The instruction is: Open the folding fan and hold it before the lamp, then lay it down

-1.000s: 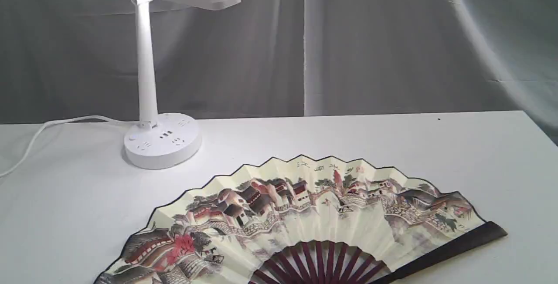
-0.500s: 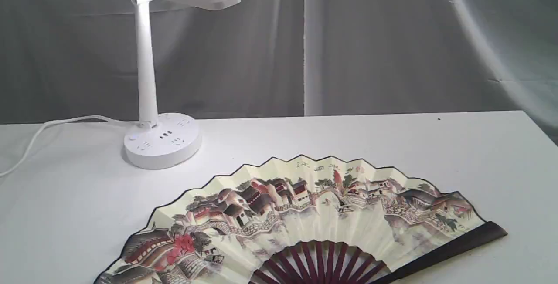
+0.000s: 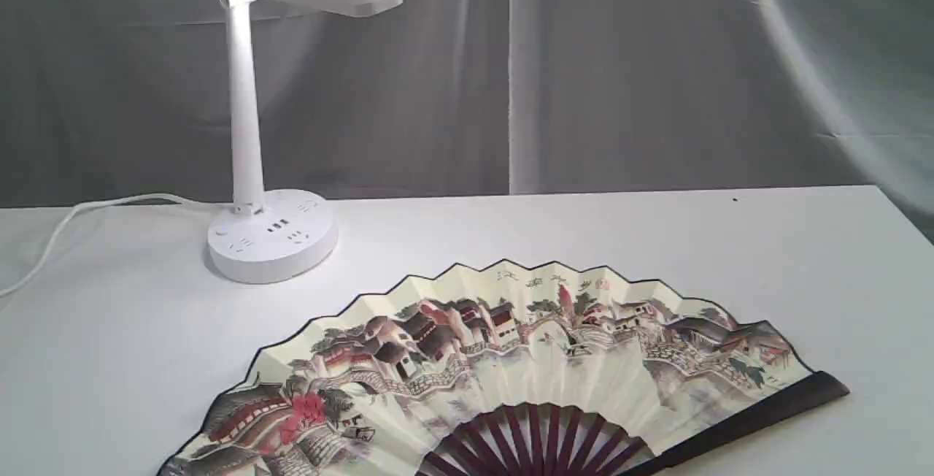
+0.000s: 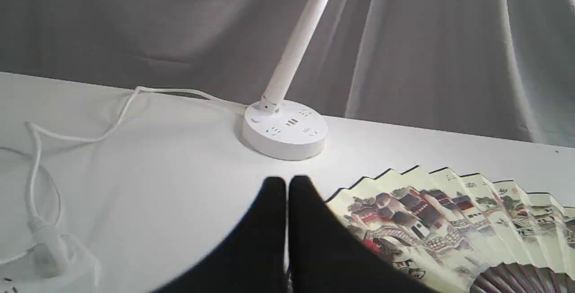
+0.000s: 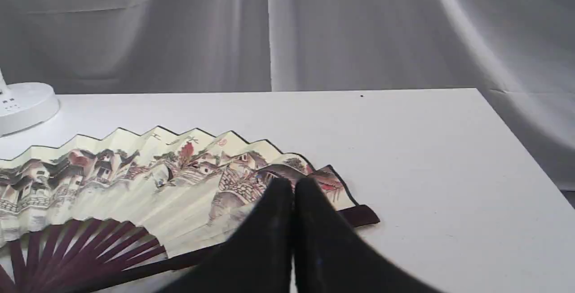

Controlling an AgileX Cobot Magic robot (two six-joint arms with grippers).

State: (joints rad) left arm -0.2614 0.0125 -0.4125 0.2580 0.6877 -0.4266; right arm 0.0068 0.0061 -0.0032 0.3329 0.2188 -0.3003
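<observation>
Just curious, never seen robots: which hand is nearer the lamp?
Left. The left hand is just short of the lamp; the right hand is by the far end of the folding fan, well away.

Soft, even brightness; faint shadow beside the lamp (image 3: 244,111); mild blur

Folding fan (image 3: 511,359) lies open (painted side up) near lamp (image 3: 248,133).

Left jaws and right jaws are each pressed together, gripping nothing
</observation>
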